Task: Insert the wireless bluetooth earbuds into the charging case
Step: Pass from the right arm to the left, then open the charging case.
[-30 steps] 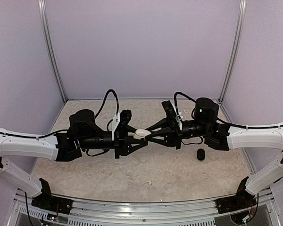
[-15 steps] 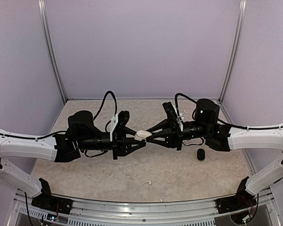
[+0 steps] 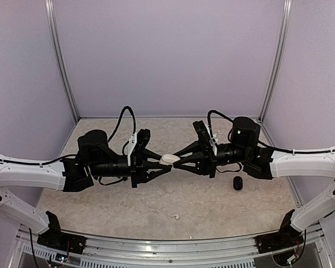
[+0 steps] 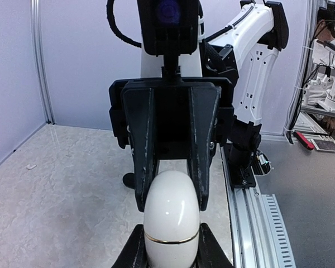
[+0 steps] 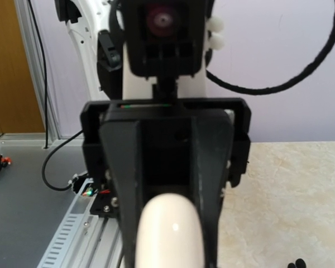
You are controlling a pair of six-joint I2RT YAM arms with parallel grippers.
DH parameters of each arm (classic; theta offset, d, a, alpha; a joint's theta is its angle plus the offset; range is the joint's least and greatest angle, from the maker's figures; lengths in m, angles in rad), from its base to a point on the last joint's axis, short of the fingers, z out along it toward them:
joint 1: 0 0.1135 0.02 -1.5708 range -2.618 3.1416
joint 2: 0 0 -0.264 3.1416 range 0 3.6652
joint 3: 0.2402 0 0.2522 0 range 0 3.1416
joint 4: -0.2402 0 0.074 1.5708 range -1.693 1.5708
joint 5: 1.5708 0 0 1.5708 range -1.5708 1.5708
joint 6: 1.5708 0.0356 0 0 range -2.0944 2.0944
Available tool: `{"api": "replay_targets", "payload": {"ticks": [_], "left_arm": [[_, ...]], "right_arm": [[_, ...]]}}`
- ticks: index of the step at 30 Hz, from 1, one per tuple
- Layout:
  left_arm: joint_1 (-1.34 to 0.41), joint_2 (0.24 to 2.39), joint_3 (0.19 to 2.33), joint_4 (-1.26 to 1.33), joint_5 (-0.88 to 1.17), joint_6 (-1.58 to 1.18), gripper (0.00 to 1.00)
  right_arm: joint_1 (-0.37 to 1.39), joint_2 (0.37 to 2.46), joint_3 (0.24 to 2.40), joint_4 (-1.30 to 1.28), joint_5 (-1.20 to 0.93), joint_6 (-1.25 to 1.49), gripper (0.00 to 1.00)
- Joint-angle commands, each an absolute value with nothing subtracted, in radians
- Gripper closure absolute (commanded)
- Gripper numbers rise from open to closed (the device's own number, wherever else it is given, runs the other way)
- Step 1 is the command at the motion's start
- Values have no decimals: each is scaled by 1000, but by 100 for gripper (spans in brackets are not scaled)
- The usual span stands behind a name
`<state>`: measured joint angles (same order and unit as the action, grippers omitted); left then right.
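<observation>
A white pebble-shaped charging case (image 3: 168, 159) with a thin gold seam hangs in mid-air between my two grippers, closed. My left gripper (image 3: 165, 166) is shut on its near end; in the left wrist view the case (image 4: 171, 215) sits between my fingers (image 4: 129, 251). My right gripper (image 3: 176, 160) faces it and is shut on the other end; in the right wrist view the case (image 5: 168, 234) fills the lower middle. Small earbuds lie loose on the table.
A black pebble-shaped case (image 3: 237, 183) lies on the table under my right arm; it also shows in the left wrist view (image 4: 128, 180). A tiny white earbud (image 3: 177, 216) lies near the front. Purple walls enclose the table.
My left arm has drawn back slightly to the left. The white case stays between both grippers at about the same spot.
</observation>
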<state>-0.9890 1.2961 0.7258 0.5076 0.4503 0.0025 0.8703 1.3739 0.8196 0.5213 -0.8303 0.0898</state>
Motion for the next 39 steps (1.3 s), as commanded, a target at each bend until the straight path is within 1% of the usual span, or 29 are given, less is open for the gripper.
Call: {"api": "replay_targets", "payload": {"ticks": [1, 3, 4, 6, 15, 25, 35, 39], "left_arm": [[-983, 1295, 723, 531, 473, 6, 82], [-983, 1293, 717, 535, 472, 12, 86], [-985, 1289, 714, 535, 472, 19, 86], [-990, 1284, 710, 531, 473, 35, 87], [-1024, 1258, 685, 513, 459, 127, 87], [-1062, 1263, 701, 432, 395, 213, 87], [-1064, 1225, 670, 470, 369, 228, 87], [-1062, 1216, 658, 480, 348, 217, 87]], "right_arm": [[869, 1358, 820, 518, -837, 74, 72], [870, 1361, 823, 510, -830, 69, 59], [869, 1362, 826, 506, -824, 67, 55], [870, 1366, 834, 500, -811, 64, 53], [863, 1365, 864, 476, -743, 63, 56], [835, 1361, 871, 532, -768, 111, 56], [825, 1359, 863, 522, -767, 107, 56], [826, 1346, 862, 513, -784, 93, 54]]}}
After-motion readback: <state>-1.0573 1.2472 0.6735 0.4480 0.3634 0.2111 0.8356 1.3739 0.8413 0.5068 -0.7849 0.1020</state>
